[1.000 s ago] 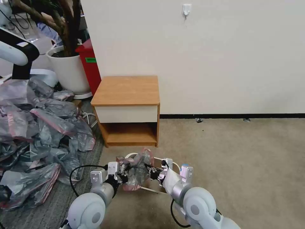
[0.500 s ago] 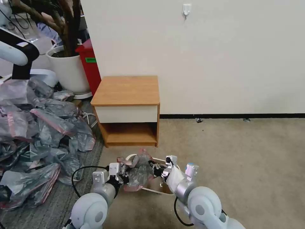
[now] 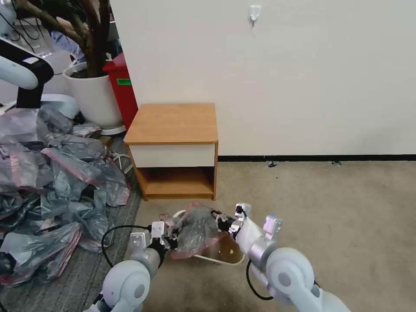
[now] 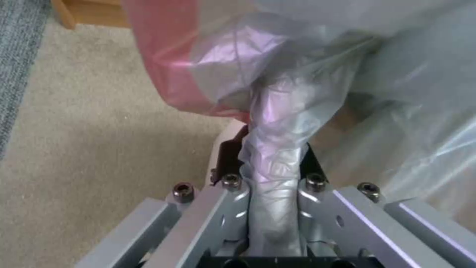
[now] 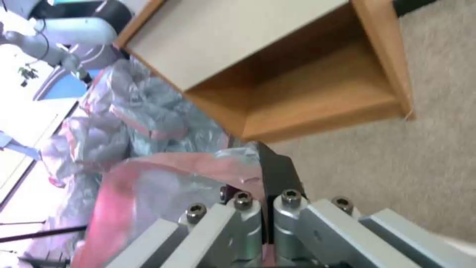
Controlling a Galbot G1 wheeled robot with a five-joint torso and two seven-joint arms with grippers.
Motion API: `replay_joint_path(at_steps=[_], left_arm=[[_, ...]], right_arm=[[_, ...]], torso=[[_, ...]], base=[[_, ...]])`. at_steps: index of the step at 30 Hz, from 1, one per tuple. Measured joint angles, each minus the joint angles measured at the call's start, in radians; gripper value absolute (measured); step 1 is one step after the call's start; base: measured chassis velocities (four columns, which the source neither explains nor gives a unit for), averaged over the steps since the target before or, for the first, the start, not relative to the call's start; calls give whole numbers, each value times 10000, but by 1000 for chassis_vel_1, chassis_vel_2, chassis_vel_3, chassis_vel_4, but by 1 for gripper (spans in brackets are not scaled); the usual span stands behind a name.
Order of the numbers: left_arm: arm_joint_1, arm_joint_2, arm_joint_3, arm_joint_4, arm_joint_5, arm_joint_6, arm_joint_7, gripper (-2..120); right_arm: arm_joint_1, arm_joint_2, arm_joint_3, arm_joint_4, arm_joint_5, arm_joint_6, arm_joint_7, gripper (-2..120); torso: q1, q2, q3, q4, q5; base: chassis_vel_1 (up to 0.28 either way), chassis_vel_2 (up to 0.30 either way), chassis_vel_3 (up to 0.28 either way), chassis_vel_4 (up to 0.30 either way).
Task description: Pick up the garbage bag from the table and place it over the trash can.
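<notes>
The left gripper is clamped on a twisted rope of the thin, crinkled, translucent grey plastic garbage bag with a pink-red edge band; in the left wrist view the gathered film runs straight down between its two black fingers, which squeeze it from both sides. The right gripper pinches the bag's opposite edge, its fingers nearly together with the pink band drawn in between them. Compared with a second ago, the right gripper has moved out to the right and slightly farther from the robot, while the left has barely shifted, so the bag is now pulled wider and flatter between them. It hangs above the small cream-beige rectangular plastic trash can with a rolled rim, whose inside bottom on the right side is now uncovered. Just beyond stands the small light-brown wooden table with a white drawer front and open lower shelf, unchanged, and the big heap of similar grey-pink bags lies to the left.
</notes>
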Motion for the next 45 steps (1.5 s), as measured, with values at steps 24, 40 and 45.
replay_joint_path(at_steps=[24,40,45], left_arm=[[643,64,-118,-205,1358,-620,1800,7],[842,-170,-427,-95,1854,-1472,2782,7],[825,-262,-490,-43,1856,-1577,2782,7]], right_arm=[[1249,-773,0,-1368,498,-678,1076,0],[1059,-1073,244,-1636,469,-1026,1171,0],[798,-1188,470,-1609,459,-1072,1034,0]], torso=[[0,0,0,0,-1],[0,0,0,0,-1],[0,0,0,0,0]], base=[[0,0,0,0],[0,0,0,0],[0,0,0,0]])
